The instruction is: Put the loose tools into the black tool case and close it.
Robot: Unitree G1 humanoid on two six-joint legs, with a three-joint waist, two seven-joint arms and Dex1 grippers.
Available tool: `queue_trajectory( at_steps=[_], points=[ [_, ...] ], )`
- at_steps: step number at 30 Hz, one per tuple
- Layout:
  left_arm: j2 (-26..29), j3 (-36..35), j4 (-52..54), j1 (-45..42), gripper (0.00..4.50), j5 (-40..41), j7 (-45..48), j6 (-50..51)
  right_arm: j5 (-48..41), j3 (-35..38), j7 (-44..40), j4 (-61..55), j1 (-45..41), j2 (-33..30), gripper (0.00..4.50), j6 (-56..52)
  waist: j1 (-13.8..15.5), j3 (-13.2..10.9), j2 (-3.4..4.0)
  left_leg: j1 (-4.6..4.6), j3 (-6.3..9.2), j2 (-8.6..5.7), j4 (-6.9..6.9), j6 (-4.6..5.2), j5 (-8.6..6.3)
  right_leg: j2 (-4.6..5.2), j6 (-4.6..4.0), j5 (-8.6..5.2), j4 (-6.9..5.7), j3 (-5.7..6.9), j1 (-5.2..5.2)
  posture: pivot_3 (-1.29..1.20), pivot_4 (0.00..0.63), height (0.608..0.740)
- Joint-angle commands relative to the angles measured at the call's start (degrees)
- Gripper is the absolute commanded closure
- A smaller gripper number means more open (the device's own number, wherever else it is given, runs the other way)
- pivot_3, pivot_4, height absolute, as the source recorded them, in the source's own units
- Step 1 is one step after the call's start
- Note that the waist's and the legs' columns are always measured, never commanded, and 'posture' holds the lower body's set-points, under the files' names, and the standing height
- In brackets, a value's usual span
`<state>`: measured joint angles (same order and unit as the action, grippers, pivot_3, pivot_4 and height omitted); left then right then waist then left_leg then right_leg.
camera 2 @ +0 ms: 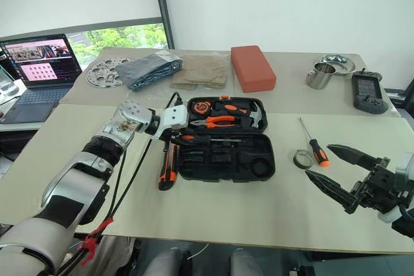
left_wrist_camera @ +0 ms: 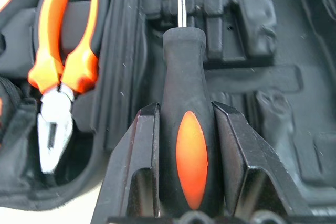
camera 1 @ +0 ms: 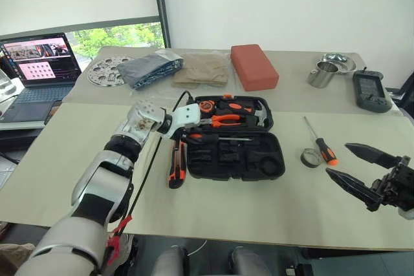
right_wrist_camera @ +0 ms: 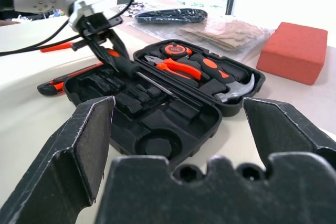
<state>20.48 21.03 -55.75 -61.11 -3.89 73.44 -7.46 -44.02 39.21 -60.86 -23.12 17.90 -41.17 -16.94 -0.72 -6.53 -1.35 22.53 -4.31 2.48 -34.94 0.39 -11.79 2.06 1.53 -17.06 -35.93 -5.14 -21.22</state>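
While the left gripper (left_wrist_camera: 185, 129) is clamped on the black-and-orange handle of a screwdriver (left_wrist_camera: 185, 103), its 2 fingers (left_wrist_camera: 139, 156) press the grip from either side and the bare shaft runs out ahead over the near half of the black tool case (camera 1: 272, 159). In the head views that shaft lies roughly along the hinge side of the near half, just above the moulded slots, and the handle appears not yet seated.

To do this step well, I judge the shaft should be lined up with the long narrow channel before lowering, tip end first, and the handle pressed into its recess before the fingers let go; releasing early would leave the tool lying across the ribs, which could stop the lid from shutting later.

The case lies open in the middle of the table (camera 1: 77, 159). Its far half already carries orange-handled pliers (camera 1: 226, 119) and a hammer (camera 1: 259, 116). Most recesses in the near half look unfilled.

Just beside the left edge of the case an orange-black utility knife (camera 1: 176, 167) lies on the table. To the right of the case lie a 2nd screwdriver (camera 1: 321, 143) and, touching or nearly touching it, a small grey tape roll (camera 1: 310, 157).

The right gripper (camera 1: 356, 166) hovers near the table's right front, fingers spread wide and holding nothing, near that pair. At least 3 loose pieces remain outside, so the task looks well short of done.
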Motion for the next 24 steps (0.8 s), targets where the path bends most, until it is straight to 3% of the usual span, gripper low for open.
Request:
queue_trajectory(
  at_steps=[1, 14, 21, 22, 24],
  points=[
    [-1.33, -1.05, -0.96, -2.36, 3.53, -1.07, -1.13, -1.06, -1.63, 2.24, 1.35, -2.82, 0.14, 0.03, 0.0, 0.39, -0.03, 0.0, 0.01, 0.01, 0.06, -0.02, 0.01, 0.0, 0.0, -0.01, -0.01, 0.0, 0.01, -0.01, 0.0, 0.0, 0.15, 0.74],
    [-3.09, -0.04, -5.61, -4.11, 3.53, -7.53, -7.54, -1.67, -3.3, 3.23, 2.75, -4.55, 1.32, -0.88, 0.0, -0.47, -0.01, 0.04, 0.08, 0.33, 0.58, -0.01, -0.16, -0.01, 0.02, -0.59, -0.08, 0.04, -0.02, -0.44, 0.01, 0.0, 0.15, 0.74],
    [-3.4, -0.13, -5.42, -3.54, 3.53, -8.04, -5.85, -2.05, -3.63, 3.02, 2.92, -4.55, 1.06, -1.09, 0.0, -0.64, -0.09, 0.07, 0.12, 0.32, 0.67, -0.02, -0.22, -0.05, 0.06, -0.64, -0.07, 0.03, -0.11, -0.44, 0.03, 0.0, 0.15, 0.74],
    [-3.51, -0.43, -5.41, -3.63, 2.53, -7.87, -6.25, -2.02, -3.68, 3.01, 2.94, -4.54, 1.01, -1.09, 0.0, -0.67, -0.07, 0.07, 0.13, 0.32, 0.67, -0.02, -0.22, -0.05, 0.06, -0.64, -0.07, 0.03, -0.11, -0.44, 0.03, 0.0, 0.15, 0.74],
    [-3.58, -0.99, -5.21, -3.98, 1.88, -7.72, -7.05, -2.38, -3.7, 2.97, 2.86, -4.52, 1.06, -1.11, 0.0, -0.71, 0.0, 0.08, 0.15, 0.34, 0.67, -0.05, -0.24, -0.05, 0.06, -0.64, -0.07, 0.03, -0.11, -0.44, 0.03, 0.0, 0.15, 0.74]
  ],
)
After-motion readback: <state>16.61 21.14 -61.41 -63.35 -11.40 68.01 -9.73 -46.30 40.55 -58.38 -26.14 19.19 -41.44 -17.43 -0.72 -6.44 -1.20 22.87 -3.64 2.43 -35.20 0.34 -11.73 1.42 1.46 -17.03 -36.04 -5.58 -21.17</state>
